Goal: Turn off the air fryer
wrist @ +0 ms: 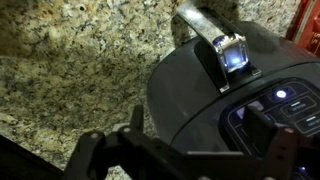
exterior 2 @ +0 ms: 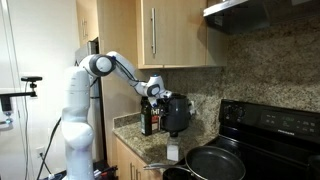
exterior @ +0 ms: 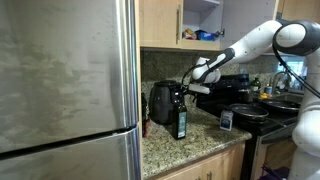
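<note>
— What crowds the air fryer (exterior: 160, 102)?
— It sits at the back of the granite worktop (exterior: 200, 142). A dark bottle (exterior: 180, 122) stands just beside it, and the black stove (exterior: 250, 108) lies further along.
— And the fingers (wrist: 265, 128)?
— Spread apart, grasping nothing, above the fryer's lit control panel (wrist: 285, 105). Whether they touch it cannot be told.

Air fryer (exterior: 160, 102) on countertop (exterior: 200, 142), bottle (exterior: 180, 120) just beside — stove (exterior: 245, 100) farther along
</note>
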`<action>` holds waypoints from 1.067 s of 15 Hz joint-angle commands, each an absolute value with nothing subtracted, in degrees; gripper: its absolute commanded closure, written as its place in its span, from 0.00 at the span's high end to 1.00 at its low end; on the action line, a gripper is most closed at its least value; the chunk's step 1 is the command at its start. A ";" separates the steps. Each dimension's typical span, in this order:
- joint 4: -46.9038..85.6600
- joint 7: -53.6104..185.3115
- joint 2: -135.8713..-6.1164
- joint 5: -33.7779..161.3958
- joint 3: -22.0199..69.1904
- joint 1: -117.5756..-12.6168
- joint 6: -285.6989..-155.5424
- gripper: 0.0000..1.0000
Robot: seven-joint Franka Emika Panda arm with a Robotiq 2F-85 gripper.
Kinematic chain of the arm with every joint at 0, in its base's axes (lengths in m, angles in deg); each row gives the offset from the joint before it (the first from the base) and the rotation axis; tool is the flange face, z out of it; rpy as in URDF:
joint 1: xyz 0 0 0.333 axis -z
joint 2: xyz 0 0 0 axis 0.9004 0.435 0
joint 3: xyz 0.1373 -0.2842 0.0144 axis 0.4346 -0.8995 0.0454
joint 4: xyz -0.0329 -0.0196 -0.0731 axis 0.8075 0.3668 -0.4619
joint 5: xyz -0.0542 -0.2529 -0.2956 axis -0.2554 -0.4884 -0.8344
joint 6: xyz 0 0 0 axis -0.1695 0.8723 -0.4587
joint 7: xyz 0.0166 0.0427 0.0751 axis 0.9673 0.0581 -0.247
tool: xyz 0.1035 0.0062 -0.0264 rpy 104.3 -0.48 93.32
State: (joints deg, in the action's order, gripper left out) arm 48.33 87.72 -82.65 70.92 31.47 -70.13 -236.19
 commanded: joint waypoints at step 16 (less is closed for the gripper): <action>48.36 81.93 -82.46 77.86 32.44 -70.16 -240.70 1.00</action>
